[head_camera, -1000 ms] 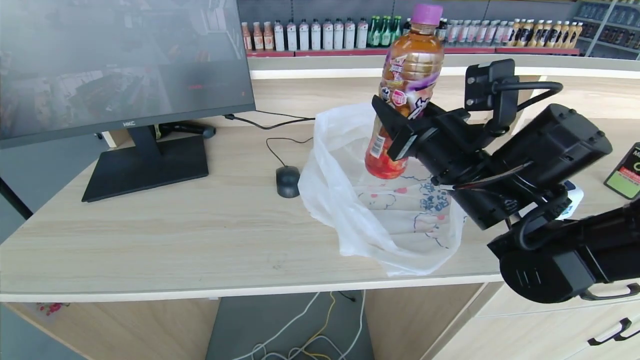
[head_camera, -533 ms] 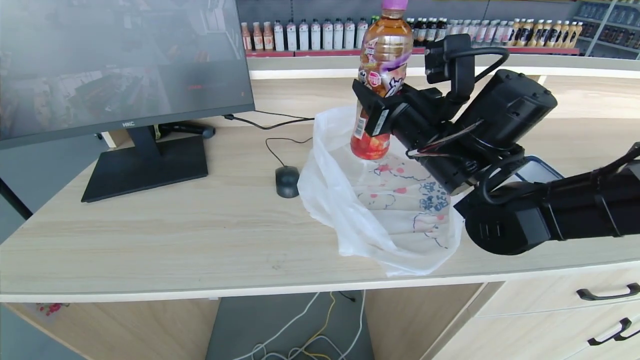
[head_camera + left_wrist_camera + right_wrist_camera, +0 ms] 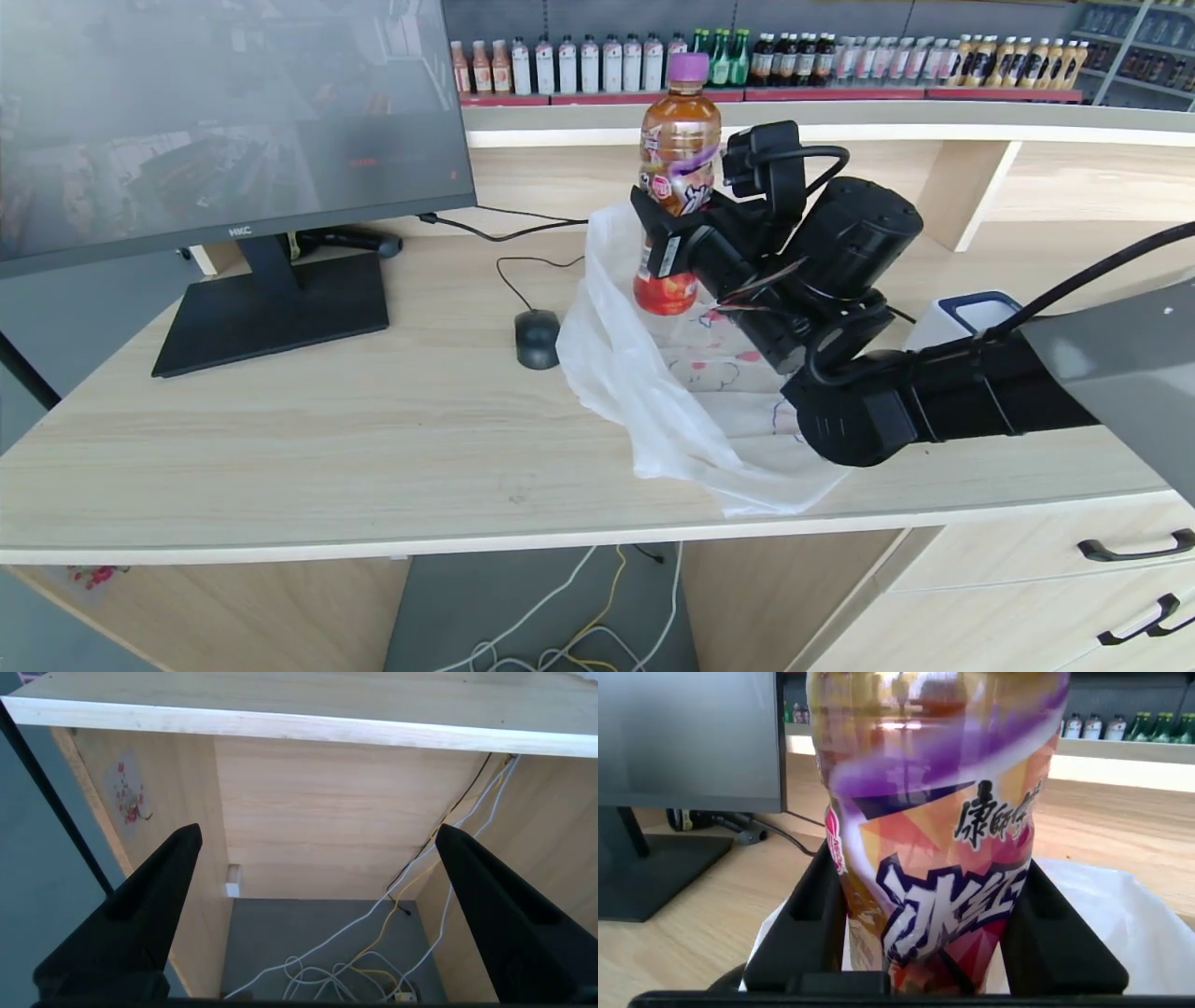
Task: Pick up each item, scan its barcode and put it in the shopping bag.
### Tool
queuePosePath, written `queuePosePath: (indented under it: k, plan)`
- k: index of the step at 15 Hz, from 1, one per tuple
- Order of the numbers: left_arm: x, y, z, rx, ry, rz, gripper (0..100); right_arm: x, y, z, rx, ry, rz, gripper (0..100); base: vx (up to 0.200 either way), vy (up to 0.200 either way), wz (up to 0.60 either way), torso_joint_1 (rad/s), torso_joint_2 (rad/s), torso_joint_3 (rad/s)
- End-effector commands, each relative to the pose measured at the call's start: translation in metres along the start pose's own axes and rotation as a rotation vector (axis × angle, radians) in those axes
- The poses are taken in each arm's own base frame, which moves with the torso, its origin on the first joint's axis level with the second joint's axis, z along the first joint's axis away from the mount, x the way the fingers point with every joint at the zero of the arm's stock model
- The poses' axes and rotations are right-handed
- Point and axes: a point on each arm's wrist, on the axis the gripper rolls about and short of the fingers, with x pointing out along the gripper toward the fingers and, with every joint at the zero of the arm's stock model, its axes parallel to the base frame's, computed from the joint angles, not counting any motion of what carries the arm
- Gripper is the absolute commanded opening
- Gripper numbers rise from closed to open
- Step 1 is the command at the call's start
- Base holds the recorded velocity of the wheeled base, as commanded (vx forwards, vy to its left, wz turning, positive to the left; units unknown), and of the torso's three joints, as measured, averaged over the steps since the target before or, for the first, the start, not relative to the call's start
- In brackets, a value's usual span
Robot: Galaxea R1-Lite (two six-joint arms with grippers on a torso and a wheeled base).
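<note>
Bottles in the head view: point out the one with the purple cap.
The tea bottle gripped upright by the right tool, over the shopping bag. The other bottles stand in a row on the back shelf.

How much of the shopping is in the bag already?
Nothing shows clearly inside the white plastic shopping bag, so no item looks packed. In hand: the right gripper is shut on the upright orange drink bottle with a purple cap, held over the bag's mouth. To do: lowering it in. Whether it was scanned cannot be told.
</note>
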Motion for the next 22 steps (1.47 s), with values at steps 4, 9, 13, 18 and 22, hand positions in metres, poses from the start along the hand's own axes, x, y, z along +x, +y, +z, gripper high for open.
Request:
queuePosePath:
  k: [4, 9, 13, 18, 22]
  plan:
    - [0.000, 0.000, 0.000, 0.000, -0.001, 0.000, 100, 0.002, -0.007, -0.025, -0.012, 0.049, -0.014, 0, 0.000, 0.000, 0.00, 0.000, 0.00, 0.000]
    - [0.000, 0.000, 0.000, 0.000, -0.001, 0.000, 100, 0.002, -0.010, -0.041, -0.016, 0.083, -0.016, 0, 0.000, 0.000, 0.00, 0.000, 0.00, 0.000]
    - [0.000, 0.000, 0.000, 0.000, -0.001, 0.000, 100, 0.002, -0.009, -0.046, -0.006, 0.092, -0.017, 0, 0.000, 0.000, 0.00, 0.000, 0.00, 0.000]
    - [0.000, 0.000, 0.000, 0.000, -0.001, 0.000, 100, -0.002, -0.008, -0.047, -0.006, 0.101, -0.016, 0, 0.000, 0.000, 0.00, 0.000, 0.00, 0.000]
    - [0.000, 0.000, 0.000, 0.000, -0.001, 0.000, 100, -0.003, -0.007, -0.048, -0.005, 0.107, -0.013, 0, 0.000, 0.000, 0.00, 0.000, 0.00, 0.000]
